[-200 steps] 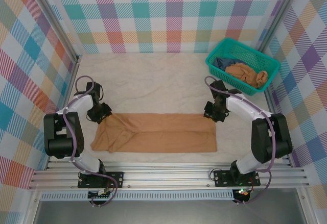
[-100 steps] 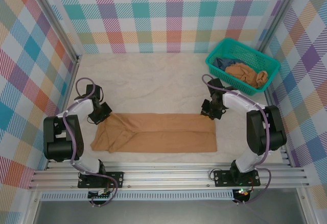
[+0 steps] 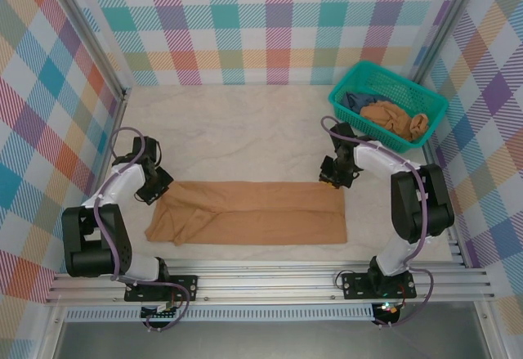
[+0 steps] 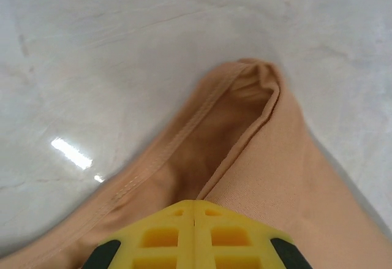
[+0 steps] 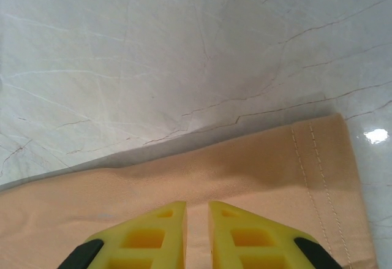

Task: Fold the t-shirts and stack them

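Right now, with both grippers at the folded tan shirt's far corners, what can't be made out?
- Left wrist view: the left gripper is shut; whether it pinches the tan t-shirt is cut off by the bottom edge.
- Right wrist view: the right gripper shows a slit; any cloth in it is cut off likewise.
- Top view: garments in the teal mesh basket are crumpled, too small to count.

Soft, matt tan cloth with stitched hems: t-shirt [image 3: 253, 212]. Glossy, smooth, marble-veined counter [image 5: 153, 48]. Matt yellow plastic on left end effector [image 4: 194, 204] and right end effector [image 5: 197, 206]. Teal plastic mesh basket [image 3: 347, 109].
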